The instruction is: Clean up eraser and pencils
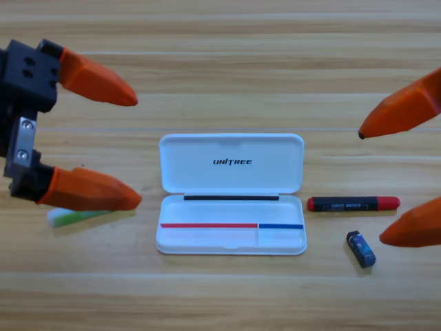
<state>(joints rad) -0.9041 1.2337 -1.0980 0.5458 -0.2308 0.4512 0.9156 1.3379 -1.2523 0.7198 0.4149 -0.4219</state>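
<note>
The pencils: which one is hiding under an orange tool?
The light green and white pencil, left of the white case, lies partly under the left tool. The black pencil with red ends lies uncovered, right of the case.

Orange tapered fingers (96,81) on a black, screw-fastened gripper body (27,72).

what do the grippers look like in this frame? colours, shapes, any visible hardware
Left gripper: black blocky body with round holes, a silver metal bracket with screws, and two smooth orange jaws tapering to rounded points. Right gripper: only two orange tapered jaws show, cut by the picture's edge; the upper one has a small dark tip. No cables or markings visible.
</note>
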